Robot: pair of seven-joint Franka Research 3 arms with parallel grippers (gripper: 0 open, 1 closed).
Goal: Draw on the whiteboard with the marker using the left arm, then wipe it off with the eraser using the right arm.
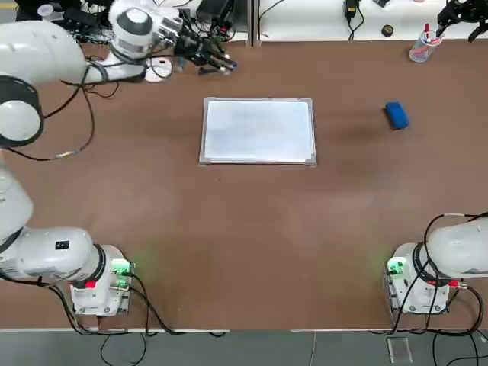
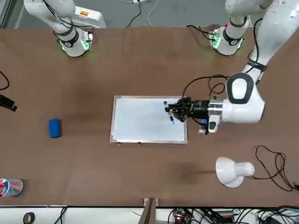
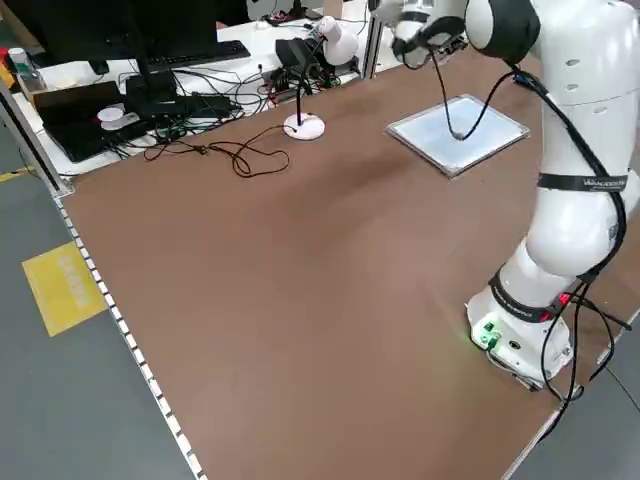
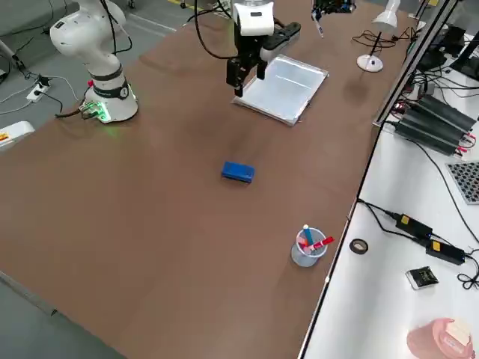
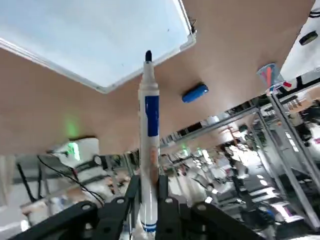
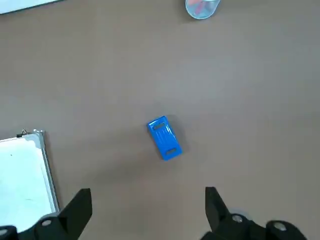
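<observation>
The left gripper (image 2: 172, 111) was clamped on the marker (image 5: 148, 145), its fingers (image 5: 131, 192) pressed against the lower part of the white barrel. In the left wrist view the marker stood out straight from the jaws with its dark tip uncapped and a blue band around the barrel. In the front view the gripper reached level across the table from the arm's side, and the marker's tip pointed down over the edge of the whiteboard (image 2: 145, 119) nearest that arm. The tip was not touching the board.

The whiteboard (image 1: 258, 130) lay flat near the middle of the brown table (image 1: 252, 244), its long sides parallel to the table's far edge. Its white surface showed no clear marks in the overhead view. Bare table surrounded the board on all four sides, with the widest open stretch between the board and the arms' bases.

The right gripper (image 6: 147, 210) hung raised above the table with its jaws set wide apart and nothing between them. Seen through that gap, the blue eraser (image 6: 164, 138) lay alone on the table, well apart from a corner of the whiteboard (image 6: 25, 175). In the overhead view the eraser (image 1: 396, 115) sat to the right of the board.

A clear cup (image 4: 307, 247) holding red-tipped pens stood near the table's far right corner, beyond the eraser. A white desk lamp (image 2: 232, 171) stood near the far edge on the left arm's side, its black cable (image 2: 275, 168) trailing across the table.
</observation>
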